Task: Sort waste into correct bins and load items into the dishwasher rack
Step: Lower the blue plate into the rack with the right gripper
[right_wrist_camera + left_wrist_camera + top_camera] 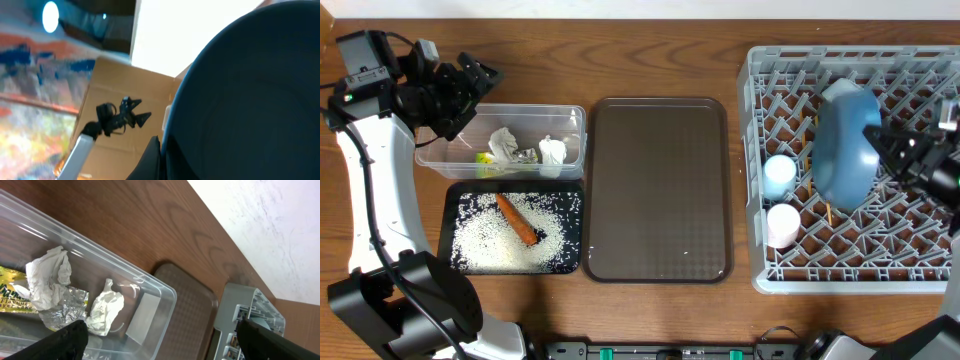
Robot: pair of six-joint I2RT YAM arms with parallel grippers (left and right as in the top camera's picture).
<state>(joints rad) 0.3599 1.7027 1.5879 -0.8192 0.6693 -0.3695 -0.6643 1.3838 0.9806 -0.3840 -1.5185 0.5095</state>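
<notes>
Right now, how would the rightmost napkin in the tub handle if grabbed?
Loosely crumpled, the napkin is probably very light and soft, likely to squash rather than resist. It seems to touch the crinkled silver scrap, which might drag along.

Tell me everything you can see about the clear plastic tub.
The clear tub is a rectangular, see-through plastic box with rounded corners, standing upright and open-topped on the wooden table. Inside lie crumpled white napkins and a yellow-green wrapper. It sits alongside the black tray and to the left of the brown tray. The left tool, open, hovers above its left end.
</notes>
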